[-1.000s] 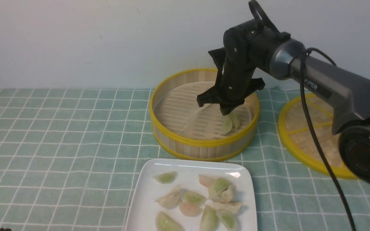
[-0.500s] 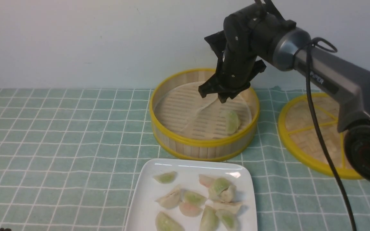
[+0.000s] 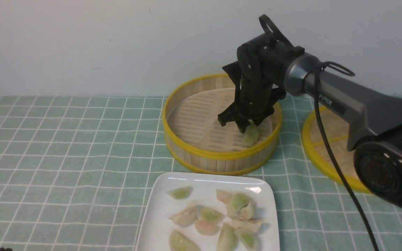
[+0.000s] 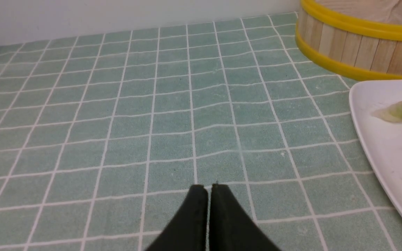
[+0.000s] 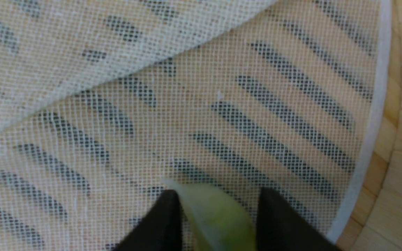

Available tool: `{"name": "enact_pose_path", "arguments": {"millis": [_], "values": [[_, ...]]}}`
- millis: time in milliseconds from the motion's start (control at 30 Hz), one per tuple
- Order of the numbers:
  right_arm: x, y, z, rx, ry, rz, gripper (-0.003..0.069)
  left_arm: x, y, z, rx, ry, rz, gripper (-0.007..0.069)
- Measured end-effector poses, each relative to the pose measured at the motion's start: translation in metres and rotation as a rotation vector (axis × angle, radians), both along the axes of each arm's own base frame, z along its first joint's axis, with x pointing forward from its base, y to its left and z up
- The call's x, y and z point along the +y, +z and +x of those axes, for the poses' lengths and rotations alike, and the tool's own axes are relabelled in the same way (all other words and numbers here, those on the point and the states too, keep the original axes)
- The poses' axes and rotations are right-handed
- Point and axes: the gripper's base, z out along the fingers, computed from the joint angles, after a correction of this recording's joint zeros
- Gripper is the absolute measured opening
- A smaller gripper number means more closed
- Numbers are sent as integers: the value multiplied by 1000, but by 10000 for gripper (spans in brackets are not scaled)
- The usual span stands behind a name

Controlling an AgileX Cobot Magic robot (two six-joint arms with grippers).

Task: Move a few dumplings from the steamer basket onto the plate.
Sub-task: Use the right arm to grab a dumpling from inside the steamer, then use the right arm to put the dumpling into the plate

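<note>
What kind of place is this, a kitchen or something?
Probably a test bench or lab set up like a kitchen: a robot arm reaches into a steamer basket, and dumplings lie on a white plate, all on a checked cloth by a plain wall.

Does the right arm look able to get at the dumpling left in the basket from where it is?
Yes, most likely: the right pincer is open with its tips on either side of the green dumpling, inside the basket's rim, and nothing visible blocks it.
</note>
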Motion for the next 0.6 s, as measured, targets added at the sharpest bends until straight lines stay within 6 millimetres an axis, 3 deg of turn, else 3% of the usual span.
{"name": "enact_pose_path", "arguments": {"millis": [33,233,267,367,400,500,600], "values": [[-1,4,0,-7,-4,6,144,0,0,0,0,0,0,-6],[-2,42,-7,-58,-8,63,164,0,0,0,0,0,0,-6],[-2,63,-12,-81,-9,109,164,0,0,0,0,0,0,-6],[-2,88,-19,-108,-9,160,164,0,0,0,0,0,0,-6],[-2,106,-27,-121,-3,203,164,0,0,0,0,0,0,-6],[0,133,-52,-117,39,258,164,0,0,0,0,0,0,-6],[9,145,-83,-82,102,276,164,0,0,0,0,0,0,-6]]}}
